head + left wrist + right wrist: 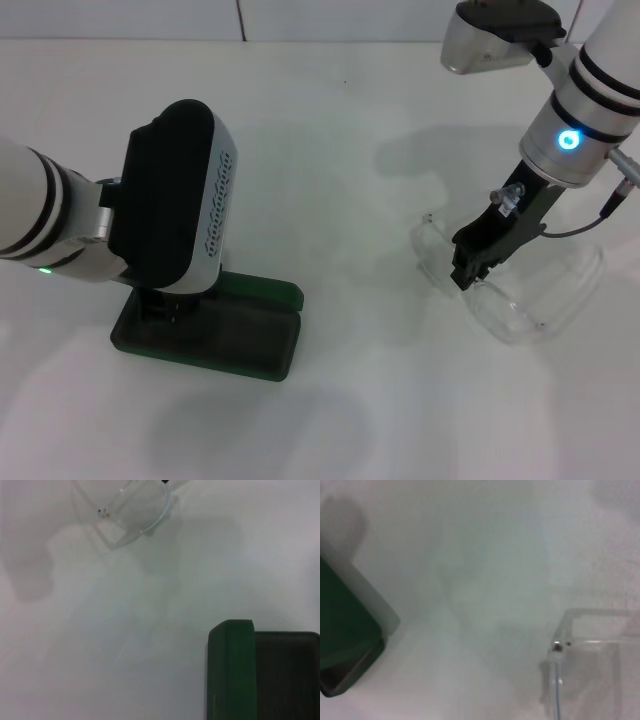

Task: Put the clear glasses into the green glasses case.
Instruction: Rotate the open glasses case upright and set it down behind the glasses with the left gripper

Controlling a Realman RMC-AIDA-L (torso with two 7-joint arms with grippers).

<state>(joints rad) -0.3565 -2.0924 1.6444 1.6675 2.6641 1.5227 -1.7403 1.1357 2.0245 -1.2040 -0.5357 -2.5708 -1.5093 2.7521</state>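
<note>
Left gripper (165, 305): low over the green glasses case, at its left end; the black wrist housing blocks the fingers from the head camera, so whether they are released or clenched cannot be told.

Green glasses case (245, 335): directly under the left gripper and running out to its right, flat on the white table (330, 140). In the left wrist view a green edge and a darker panel beside it (260, 675) fill one corner; the right wrist view catches a dark green corner (342, 630). Open or closed: not clear.

Gap: bare white table between the case and the spectacles; the two are well apart.

Right gripper (470, 265): black fingers angled down and leftward, tips at the clear glasses' frame. Fingers look close together, but a grasp on the frame cannot be confirmed.

Clear glasses (545, 295): on the table beneath and to the right of the right gripper, lenses spreading away from the tips, one arm reaching back to the gripper's left. Right wrist view shows a hinge and squarish lens (590, 675); left wrist view shows them far off (135, 512).
</note>
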